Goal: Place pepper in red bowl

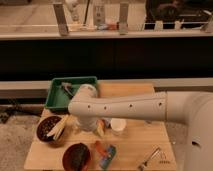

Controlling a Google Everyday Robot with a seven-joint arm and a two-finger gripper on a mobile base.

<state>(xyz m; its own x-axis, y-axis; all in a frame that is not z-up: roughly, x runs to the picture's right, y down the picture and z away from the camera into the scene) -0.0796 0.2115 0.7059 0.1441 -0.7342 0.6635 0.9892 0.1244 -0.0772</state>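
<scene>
The gripper point(94, 126) hangs at the end of the white arm, a little left of the middle of the frame and over the wooden table point(137, 146). The thick wrist covers most of it, but it is open and grasping nothing. The pepper point(99, 146) lies on the table directly below the gripper in the frame, near it but apart from it. It is just beside the right edge of the red bowl point(76, 145), which stands at the lower left of the frame. The pepper's long axis seems to run from upper left to lower right, though this is not sure. Judged from this, the pepper is not yet in the bowl. The coming move needs the gripper to come toward the lower edge of the frame and turn across that axis. An orange object point(101, 129) sits close at the gripper's right, with a white cup point(118, 125) next to it. Both could be pushed by mistake. A darker bowl point(42, 131) at the left must not be confused with the goal.
</scene>
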